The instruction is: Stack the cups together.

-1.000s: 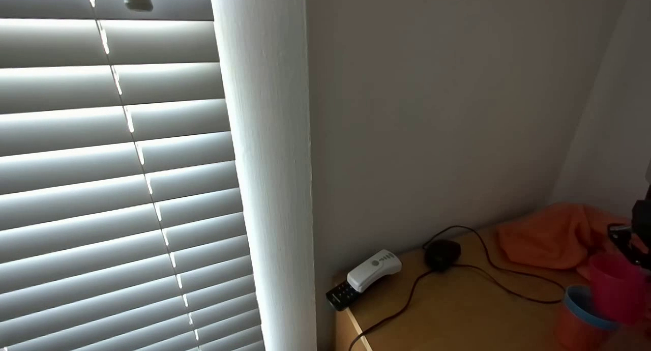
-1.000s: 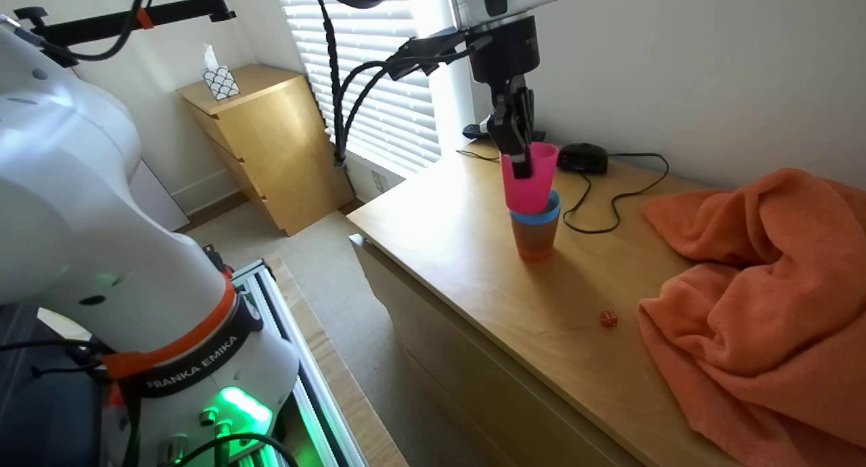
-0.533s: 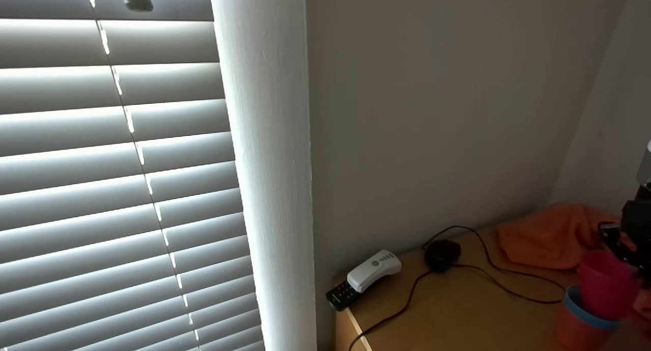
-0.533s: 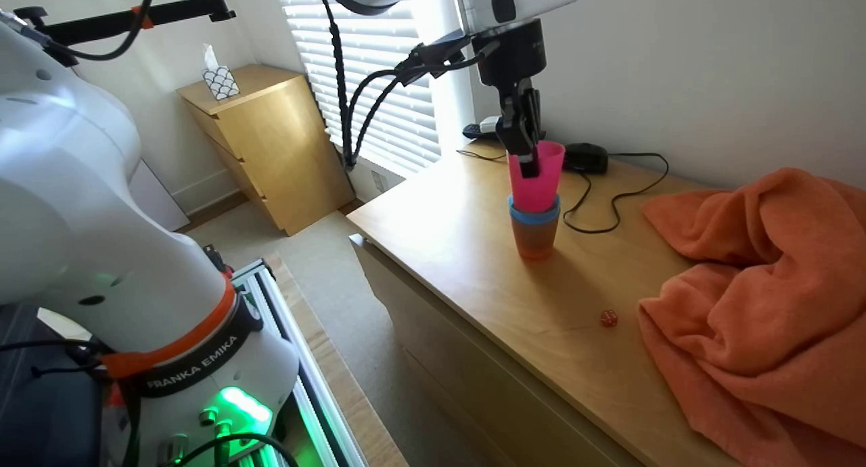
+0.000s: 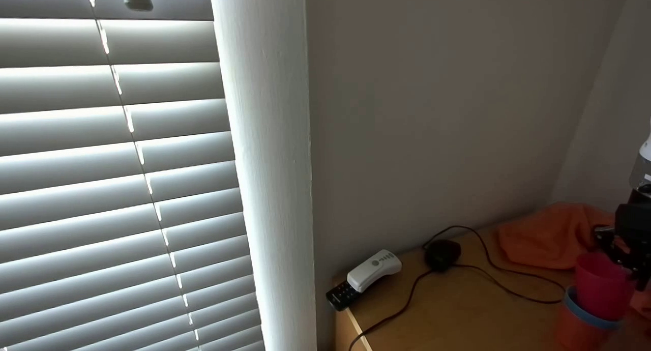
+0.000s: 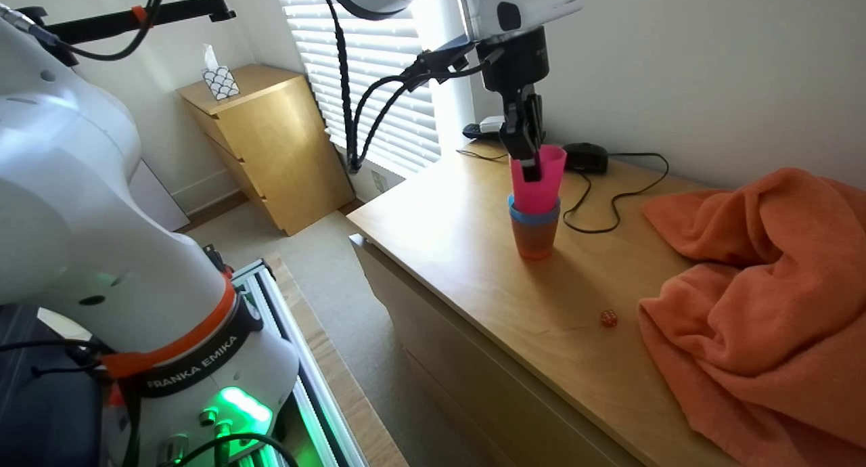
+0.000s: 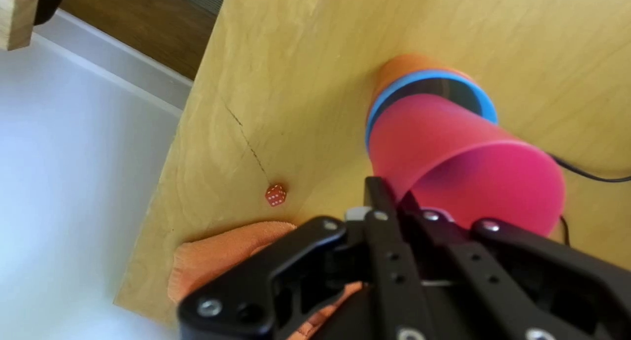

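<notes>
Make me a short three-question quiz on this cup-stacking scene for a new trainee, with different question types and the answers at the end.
1. Multiple choice: what is the gripper shut on? A, a tissue box; B, the pink cup; C, a black cable.
2. True or false: the red die lies on the wooden top, apart from the orange towel.
3. Short answer: does the stack look finished, and how can you tell?

Key
1. B.
2. True.
3. Probably not: in an exterior view, most of the pink cup stands above the rim of the blue cup below, and the gripper has not yet let go.
</notes>
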